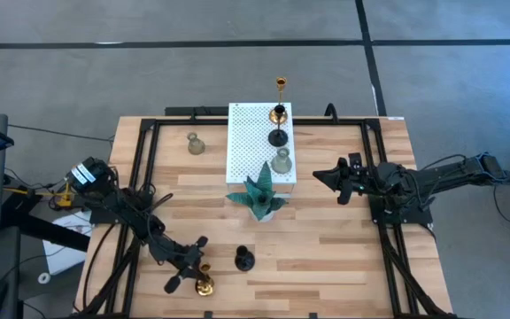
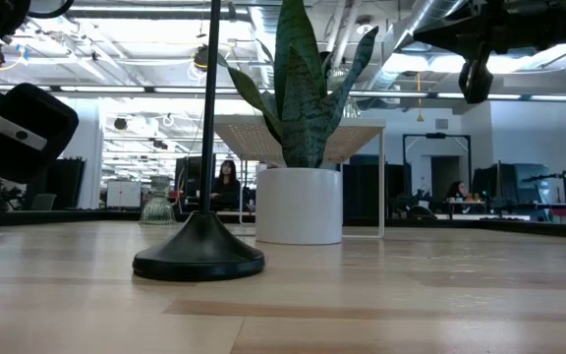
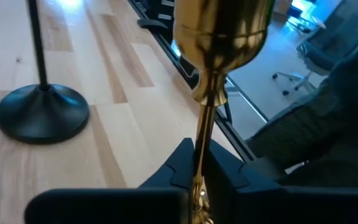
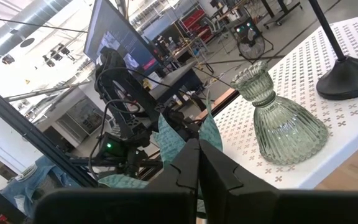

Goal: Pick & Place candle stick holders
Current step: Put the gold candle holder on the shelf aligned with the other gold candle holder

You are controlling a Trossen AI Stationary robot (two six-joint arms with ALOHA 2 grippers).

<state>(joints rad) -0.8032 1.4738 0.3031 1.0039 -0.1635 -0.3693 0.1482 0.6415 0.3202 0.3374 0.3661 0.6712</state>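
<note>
A slim gold candle stick holder (image 1: 204, 284) stands near the table's near edge, and my left gripper (image 1: 198, 276) is shut on it. A black holder (image 1: 243, 260) rests on its round base just to its right. On the white perforated board (image 1: 248, 151) stand a second gold holder (image 1: 281, 85), a second black one (image 1: 277, 136) and a grey-green bell-shaped one (image 1: 281, 161). Another grey-green holder (image 1: 196, 143) sits on the table left of the board. My right gripper (image 1: 319, 176) hangs shut with nothing in it, right of the board. My left gripper pinches the gold holder's thin stem (image 3: 201, 163), low down under the cup (image 3: 221, 34), between its two fingers. The fingers come nearly level from the table's left side and lie across the stem. The holder stands about upright. The fingers hide its base in the wrist view.
A teal spiky plant ornament (image 1: 259, 197) in a white pot (image 2: 299, 205) stands at the board's near edge, between the two arms. Bare wood lies right of the black holder. A black frame rail (image 1: 388, 257) runs along the table's sides.
</note>
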